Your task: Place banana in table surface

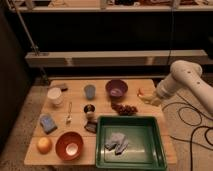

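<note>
The pale-yellow banana (145, 99) is at the tip of my gripper (150, 98), well above the right edge of the tan wooden table surface (102, 102). My gripper is shut on the banana, and the white arm (181, 79) reaches in from the right. A short orange carrot-like piece (141, 92) shows just behind the banana, partly hidden by the gripper. The purple bowl (116, 89) stands to the left of the gripper.
Dark grapes (125, 108) lie left of the gripper. A green tray (100, 142) holding a grey cloth (116, 142) fills the front right. A blue cup (89, 91), white cup (55, 95), orange bowl (69, 145) and round orange fruit (44, 145) stand left. Cables (192, 120) lie on the floor right.
</note>
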Controlling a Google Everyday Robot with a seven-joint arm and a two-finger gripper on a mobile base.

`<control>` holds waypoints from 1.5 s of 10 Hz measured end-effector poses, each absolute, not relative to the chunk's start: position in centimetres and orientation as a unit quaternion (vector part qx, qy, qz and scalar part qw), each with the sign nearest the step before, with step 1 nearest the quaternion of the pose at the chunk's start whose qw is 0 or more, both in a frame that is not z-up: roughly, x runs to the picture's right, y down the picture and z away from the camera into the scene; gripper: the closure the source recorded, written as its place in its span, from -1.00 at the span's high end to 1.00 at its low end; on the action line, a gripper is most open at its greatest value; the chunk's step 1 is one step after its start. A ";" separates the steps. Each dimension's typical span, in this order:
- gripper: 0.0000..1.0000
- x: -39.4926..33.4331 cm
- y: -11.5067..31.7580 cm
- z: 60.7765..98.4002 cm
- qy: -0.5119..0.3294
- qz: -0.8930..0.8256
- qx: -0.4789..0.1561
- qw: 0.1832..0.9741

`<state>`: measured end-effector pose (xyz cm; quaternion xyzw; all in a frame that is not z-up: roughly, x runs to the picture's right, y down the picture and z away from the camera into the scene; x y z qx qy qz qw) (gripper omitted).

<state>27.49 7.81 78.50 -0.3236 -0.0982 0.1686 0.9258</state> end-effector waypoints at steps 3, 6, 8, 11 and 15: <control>-1.00 27.4 8.1 78.2 -0.093 0.163 -0.327 0.926; -1.00 27.4 8.0 78.2 -0.093 0.164 -0.327 0.926; -1.00 27.4 8.0 78.2 -0.093 0.164 -0.326 0.926; -1.00 26.5 8.0 78.7 -0.099 0.137 -0.336 0.926; -1.00 19.3 6.7 79.3 -0.128 0.062 -0.344 0.928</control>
